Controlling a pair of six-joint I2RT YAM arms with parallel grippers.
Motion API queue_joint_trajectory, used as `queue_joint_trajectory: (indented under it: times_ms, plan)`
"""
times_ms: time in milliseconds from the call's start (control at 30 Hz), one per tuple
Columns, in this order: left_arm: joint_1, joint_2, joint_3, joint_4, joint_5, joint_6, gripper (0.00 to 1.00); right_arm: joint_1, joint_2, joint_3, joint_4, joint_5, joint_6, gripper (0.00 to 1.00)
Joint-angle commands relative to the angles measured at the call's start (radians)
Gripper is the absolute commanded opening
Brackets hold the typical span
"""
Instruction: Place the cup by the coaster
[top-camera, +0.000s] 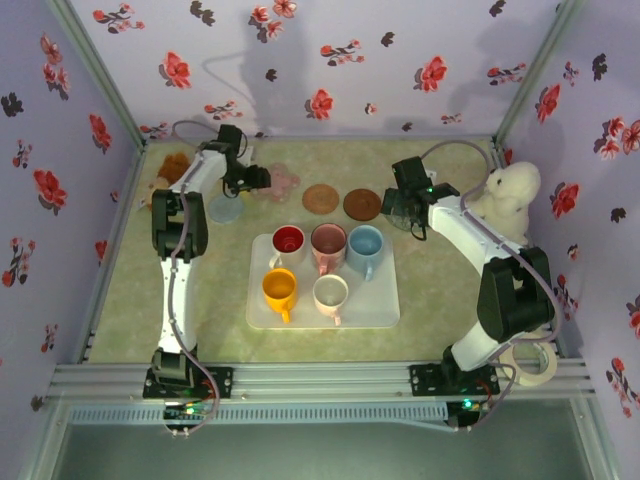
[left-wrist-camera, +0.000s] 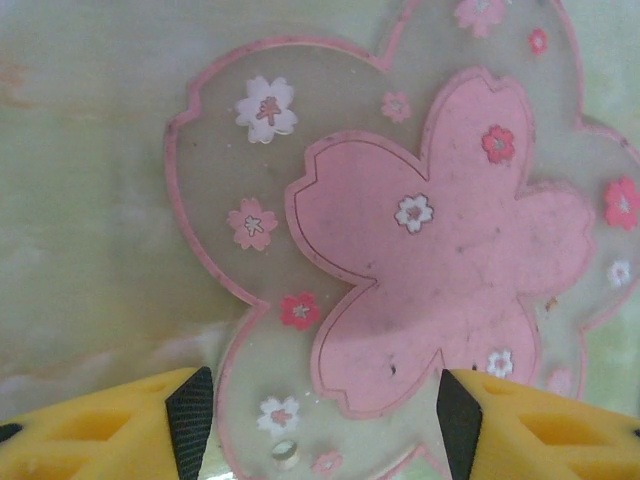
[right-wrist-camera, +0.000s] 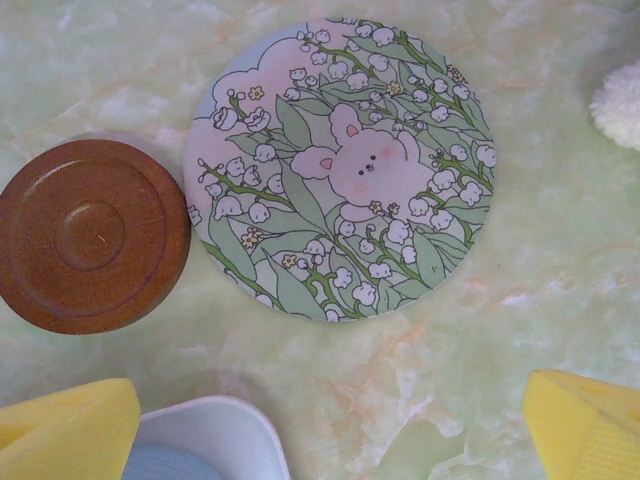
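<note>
Blue cup (likely target) stands at back right of the tray, just near-left of the right gripper; that arm is nearer; jaws wide apart, empty, over the bunny coaster; left gripper apart, empty, over the flower coaster.

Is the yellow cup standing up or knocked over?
Standing up. The yellow cup sits on the white tray with its round mouth facing straight up.

The green marbled table bears a white tray, two brown coasters, a flower coaster, a bunny coaster.
</note>
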Motion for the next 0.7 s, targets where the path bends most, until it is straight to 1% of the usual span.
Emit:
queue_joint_trajectory:
  times_ms: [0, 133, 367, 533, 667]
  plan:
    - [-0.015, 0.024, -0.017, -0.037, 0.050, 0.021, 0.63, -0.007, 0.003, 0.015, -0.020, 0.026, -0.010, 0.99]
    - [-0.022, 0.008, -0.043, -0.049, 0.052, 0.020, 0.62, -0.008, 0.003, 0.013, -0.022, 0.027, -0.011, 0.99]
    - [-0.025, -0.074, -0.088, -0.047, 0.042, 0.020, 0.62, -0.008, 0.005, 0.009, -0.022, 0.027, -0.013, 0.99]
    - [-0.025, -0.137, -0.083, -0.034, 0.012, 0.016, 0.62, -0.008, 0.011, 0.014, -0.020, 0.026, -0.010, 0.99]
    - [-0.028, -0.131, -0.037, -0.008, 0.023, 0.020, 0.62, -0.008, 0.013, 0.014, -0.017, 0.026, -0.007, 0.99]
